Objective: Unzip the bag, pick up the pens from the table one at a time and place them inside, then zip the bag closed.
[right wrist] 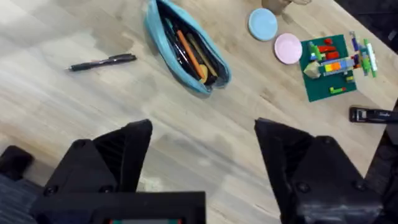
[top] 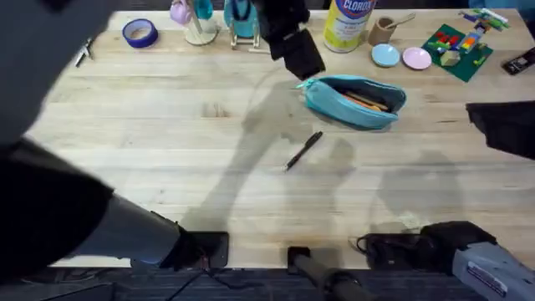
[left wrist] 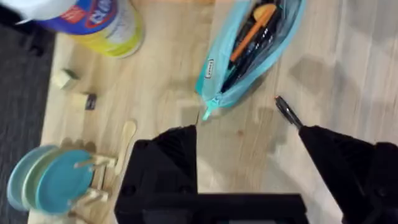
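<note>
unzipped bag (right wrist: 186,46), pen (right wrist: 102,62) beside, fingers (right wrist: 127,149) apart

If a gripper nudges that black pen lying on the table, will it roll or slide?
The pen is slim and round-bodied, so it would probably roll on the smooth table. Its clip might stop that after a part turn. It looks light and stiff, so likely lifts without bending.

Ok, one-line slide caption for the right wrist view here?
Open right gripper above the table: unzipped bag holding an orange pen, one black pen lying beside it.
</note>
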